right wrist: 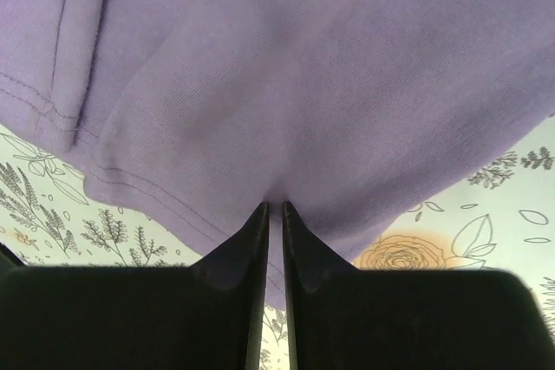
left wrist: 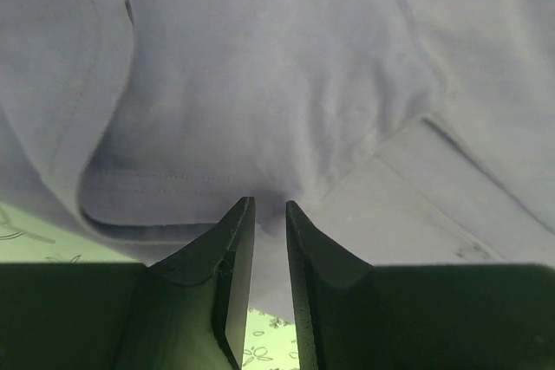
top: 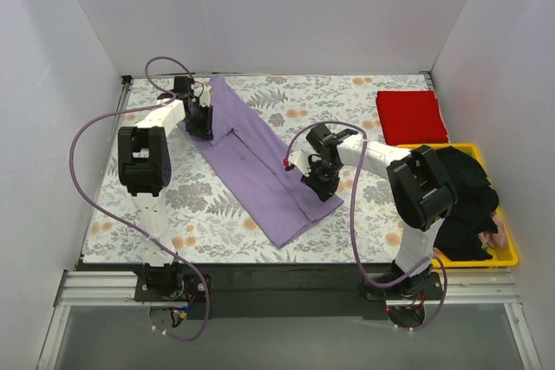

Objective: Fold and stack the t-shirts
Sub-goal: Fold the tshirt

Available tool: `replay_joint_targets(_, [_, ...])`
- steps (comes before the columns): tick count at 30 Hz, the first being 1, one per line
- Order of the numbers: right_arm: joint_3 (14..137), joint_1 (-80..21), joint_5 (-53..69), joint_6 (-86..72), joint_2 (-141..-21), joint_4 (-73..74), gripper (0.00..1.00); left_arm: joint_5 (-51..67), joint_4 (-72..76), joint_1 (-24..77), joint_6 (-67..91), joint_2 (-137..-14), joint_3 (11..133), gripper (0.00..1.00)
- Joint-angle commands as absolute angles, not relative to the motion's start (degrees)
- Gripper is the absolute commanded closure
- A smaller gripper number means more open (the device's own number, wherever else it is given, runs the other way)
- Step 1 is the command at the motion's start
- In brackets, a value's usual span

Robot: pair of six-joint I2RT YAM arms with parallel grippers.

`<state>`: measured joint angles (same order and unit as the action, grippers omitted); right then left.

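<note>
The lavender-purple t-shirt (top: 260, 162) lies as a long folded strip slanting from back left to front right on the floral cloth. My left gripper (top: 201, 119) is part open at its back-left end. My right gripper (top: 319, 181) is shut on its front-right edge near the hem (right wrist: 173, 205); the cloth fills the right wrist view (right wrist: 303, 75). The red t-shirt (top: 411, 116) lies folded flat at the back right, apart from both grippers.
A yellow plastic tray (top: 510, 253) at the right edge holds a heap of dark clothing (top: 464, 197). The grey-and-orange floral cloth (top: 208, 214) covers the table. White walls close in the back and sides.
</note>
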<state>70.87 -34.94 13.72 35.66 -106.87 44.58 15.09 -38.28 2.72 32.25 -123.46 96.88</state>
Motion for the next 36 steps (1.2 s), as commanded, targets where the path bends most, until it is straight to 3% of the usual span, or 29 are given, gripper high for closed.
replay_joint_targets(1, [65.14, -36.91, 16.43, 34.54, -105.21, 44.82, 0.84, 13.18, -38.76, 3.69, 33.05, -125.06, 98.53, 0.80])
replay_joint_targets(9, [59.33, -49.12, 23.28, 29.37, -104.94, 42.45, 0.84, 12.66, -41.48, 9.22, 29.89, -133.67, 103.96, 0.83])
replay_joint_targets(17, [64.85, -53.70, 30.76, 24.43, -108.37, 40.52, 0.79, 15.02, -43.68, 16.43, 30.49, -143.69, 120.90, 0.83])
replay_joint_targets(22, [67.76, -51.16, 29.97, 25.13, -105.13, 41.31, 0.72, 17.84, -43.51, 16.61, 31.90, -148.09, 129.19, 0.83])
replay_joint_targets(26, [72.32, -43.19, 30.23, 26.01, -102.66, 42.45, 0.70, 18.72, -41.23, 16.61, 31.55, -145.03, 130.08, 0.79])
replay_joint_targets(32, [89.01, -32.89, 26.38, 23.65, -106.86, 41.75, 0.72, 22.41, -38.23, 16.52, 32.52, -134.14, 123.85, 0.67])
replay_joint_targets(36, [99.39, -30.85, 19.97, 21.71, -113.72, 41.22, 0.76, 22.41, -39.11, 16.35, 32.34, -127.37, 116.56, 0.66])
